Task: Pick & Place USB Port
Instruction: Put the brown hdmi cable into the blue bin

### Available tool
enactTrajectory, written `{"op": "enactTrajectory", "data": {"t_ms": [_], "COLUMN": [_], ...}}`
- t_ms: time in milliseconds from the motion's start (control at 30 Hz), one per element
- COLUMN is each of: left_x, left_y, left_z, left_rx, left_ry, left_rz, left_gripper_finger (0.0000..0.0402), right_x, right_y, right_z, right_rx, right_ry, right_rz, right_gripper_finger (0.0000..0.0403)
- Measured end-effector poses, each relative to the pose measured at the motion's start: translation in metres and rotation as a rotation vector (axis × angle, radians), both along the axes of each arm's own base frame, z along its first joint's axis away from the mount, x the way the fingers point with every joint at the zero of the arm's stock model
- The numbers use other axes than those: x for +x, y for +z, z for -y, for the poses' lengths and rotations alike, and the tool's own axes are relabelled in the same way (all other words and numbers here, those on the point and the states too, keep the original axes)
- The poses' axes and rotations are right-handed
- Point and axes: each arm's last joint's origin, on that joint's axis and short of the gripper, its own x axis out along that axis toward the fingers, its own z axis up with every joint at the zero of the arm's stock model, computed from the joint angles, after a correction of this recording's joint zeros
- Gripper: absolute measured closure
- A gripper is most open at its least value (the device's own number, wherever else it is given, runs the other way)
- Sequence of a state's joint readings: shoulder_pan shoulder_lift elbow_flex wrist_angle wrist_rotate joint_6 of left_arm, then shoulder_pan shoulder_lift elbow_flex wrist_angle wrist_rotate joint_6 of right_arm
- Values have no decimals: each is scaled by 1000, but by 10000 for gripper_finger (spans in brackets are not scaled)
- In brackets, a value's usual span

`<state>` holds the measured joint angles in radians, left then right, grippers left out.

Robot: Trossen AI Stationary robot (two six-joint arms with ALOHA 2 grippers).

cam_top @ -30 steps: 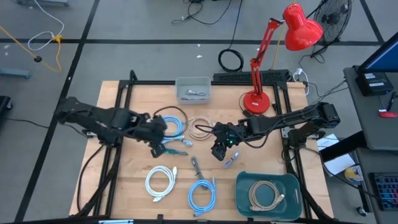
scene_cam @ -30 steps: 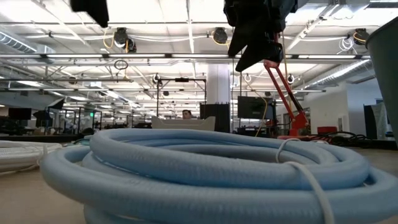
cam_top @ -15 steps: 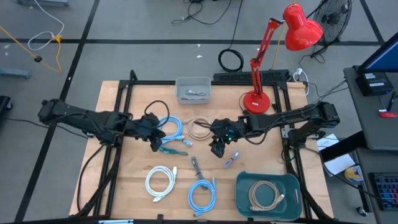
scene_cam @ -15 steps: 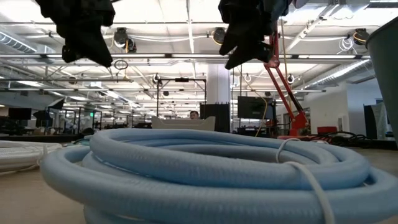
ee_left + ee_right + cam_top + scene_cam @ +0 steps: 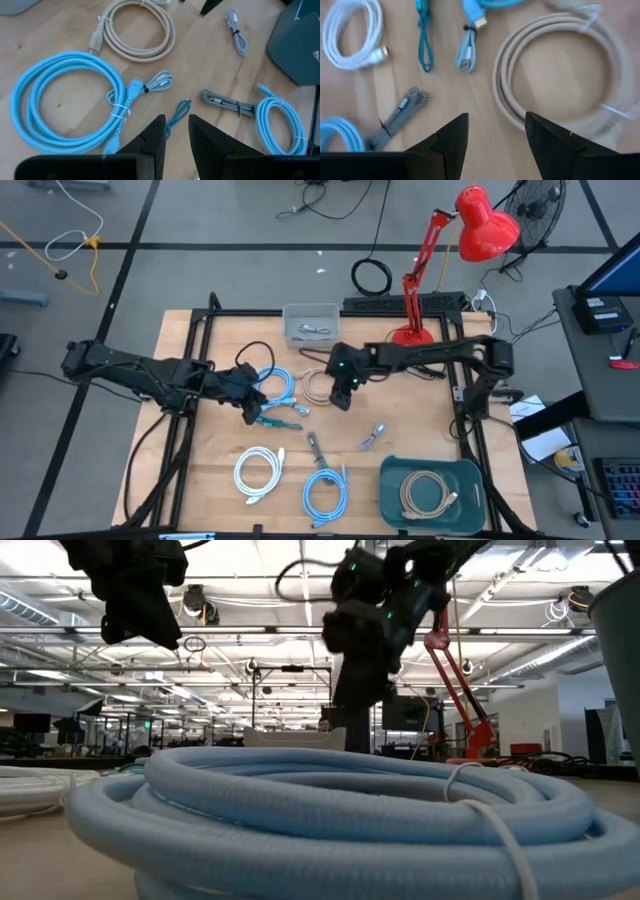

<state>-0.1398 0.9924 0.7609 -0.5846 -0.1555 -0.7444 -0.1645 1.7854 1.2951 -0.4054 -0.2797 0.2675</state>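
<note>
A: Why is the right pincer (image 5: 341, 396) hanging spread over the beige coil (image 5: 320, 386)?
B: Probably lining up a grab; it's holding nothing.
A: Left pincer (image 5: 176, 131)?
B: Narrowly parted, empty, hovering just beside the blue coil, over the teal cable (image 5: 174, 116).
A: Drop spot?
B: Likely the green tray (image 5: 392, 472), well apart from that coil, already holding a cable.

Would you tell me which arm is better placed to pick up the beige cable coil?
Right, probably: the right gripper hangs open over the beige coil; the left gripper is by the teal cable.
</note>
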Motion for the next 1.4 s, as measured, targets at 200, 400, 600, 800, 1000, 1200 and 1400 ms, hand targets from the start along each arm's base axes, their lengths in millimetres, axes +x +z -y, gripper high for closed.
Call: {"op": "enactTrajectory", "data": {"t_ms": [200, 400, 600, 800, 1000, 1200, 1400], "left_x": [0, 0, -1, -2, -3, -4, -4], "left_y": [0, 0, 0, 0, -1, -1, -1], "left_z": [1, 5, 10, 14, 14, 14, 14], "left_rx": [-16, -28, -38, -37, -32, -30, -27], "left_ry": [8, 4, 2, 3, 1, 1, -2], "left_rz": [6, 6, 10, 10, -9, -16, -17], "left_gripper_finger": [314, 314, 314, 314, 314, 314, 314], "right_x": [26, 46, 50, 53, 55, 56, 56], "right_y": [-2, 1, -25, -47, -61, -61, -61], "right_z": [-5, -20, -19, -11, -9, -10, -8], "right_rx": [-133, -247, -353, -323, -300, -304, -281], "right_ry": [195, 378, 385, 366, 345, 338, 283], "right_rz": [-34, -45, -162, -218, -254, -246, -257], "right_gripper_finger": [216, 216, 216, 216, 216, 237, 302]}}
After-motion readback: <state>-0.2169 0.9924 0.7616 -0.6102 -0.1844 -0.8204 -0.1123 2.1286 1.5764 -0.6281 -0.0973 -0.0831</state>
